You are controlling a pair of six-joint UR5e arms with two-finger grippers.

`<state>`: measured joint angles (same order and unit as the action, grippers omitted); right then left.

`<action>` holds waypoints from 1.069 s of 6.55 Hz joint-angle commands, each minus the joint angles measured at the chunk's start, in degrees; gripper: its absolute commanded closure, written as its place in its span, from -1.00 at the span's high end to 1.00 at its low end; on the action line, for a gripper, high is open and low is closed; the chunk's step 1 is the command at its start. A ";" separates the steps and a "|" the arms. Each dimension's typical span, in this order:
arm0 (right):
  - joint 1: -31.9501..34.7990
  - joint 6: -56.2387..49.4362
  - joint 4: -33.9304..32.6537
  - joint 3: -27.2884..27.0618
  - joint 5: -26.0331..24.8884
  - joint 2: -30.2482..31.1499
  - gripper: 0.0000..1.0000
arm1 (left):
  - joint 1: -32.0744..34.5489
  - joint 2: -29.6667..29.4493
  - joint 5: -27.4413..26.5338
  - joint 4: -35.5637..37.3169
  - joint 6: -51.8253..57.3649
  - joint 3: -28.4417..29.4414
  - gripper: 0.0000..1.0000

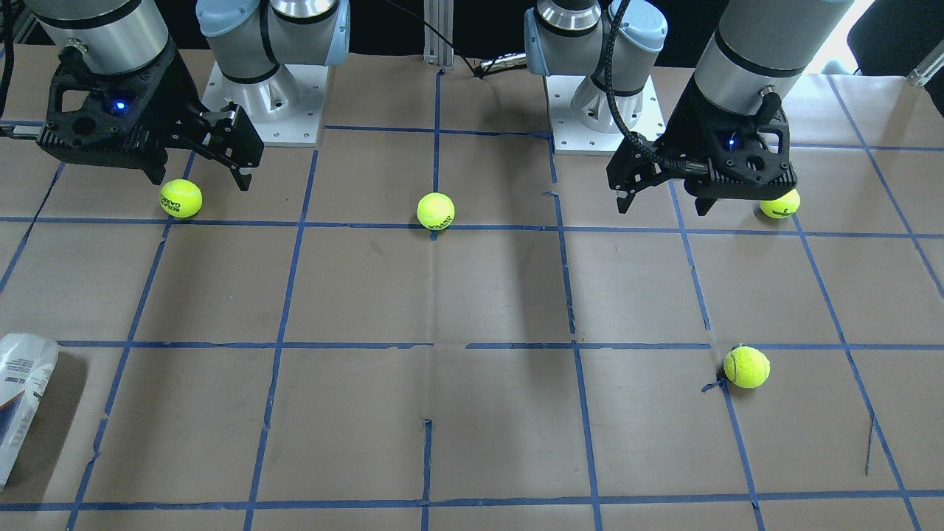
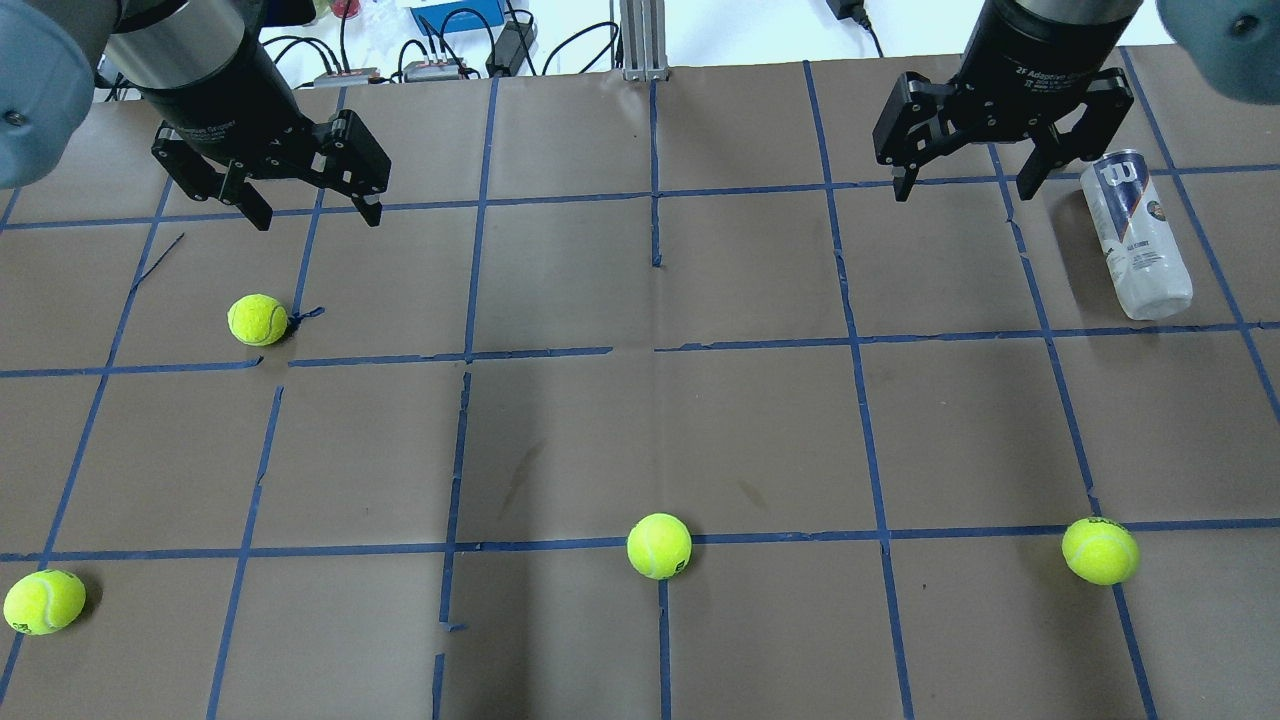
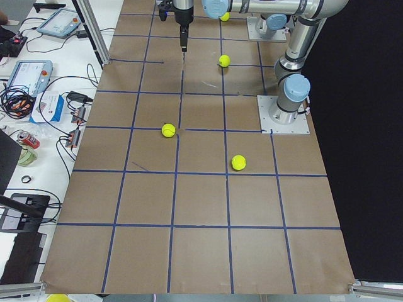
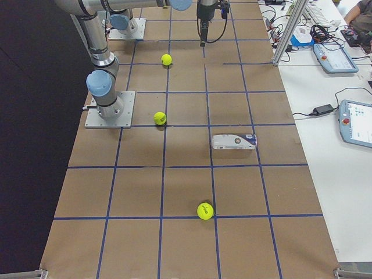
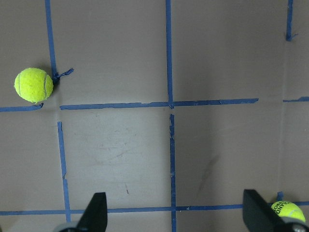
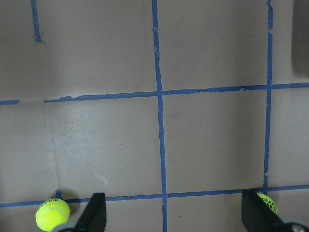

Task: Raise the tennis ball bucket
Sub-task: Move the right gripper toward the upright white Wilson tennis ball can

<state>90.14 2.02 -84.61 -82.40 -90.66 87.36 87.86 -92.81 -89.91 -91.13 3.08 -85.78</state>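
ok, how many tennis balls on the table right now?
4. Three along the robot's side: left ball, centre ball, right ball. Fourth ball is further out, on the left. The bucket looks empty.

Tennis ball bucket (image 2: pixel 1137 235) lies on its side on the worktop (image 2: pixel 640 440); you will find it at about 2 o'clock from centre in the overhead view. It is a clear plastic cylinder with a white and dark navy label and a W mark near its far end. The long axis runs roughly 11 to 5 o'clock, with the silvery rim end toward 11. The front-facing view crops it (image 1: pixel 22 398) at 8 o'clock.
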 commanded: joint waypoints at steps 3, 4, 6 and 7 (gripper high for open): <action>-0.14 -5.37 2.61 2.25 -0.47 -1.41 1.00 | -0.05 0.00 0.00 -0.01 0.00 0.00 1.00; -0.14 -5.36 2.44 1.98 -0.65 -1.41 1.00 | -0.05 0.00 0.00 -0.01 0.00 0.00 1.00; -0.14 -5.27 2.44 1.98 -0.48 -1.41 1.00 | -0.05 0.00 0.00 -0.01 0.00 0.00 1.00; -0.40 -5.36 2.35 1.98 -0.22 -1.41 1.00 | -0.05 0.00 0.00 -0.01 0.00 0.00 1.00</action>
<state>89.94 -3.28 -82.18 -80.41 -91.12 85.96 87.80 -92.81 -89.91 -91.14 3.08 -85.78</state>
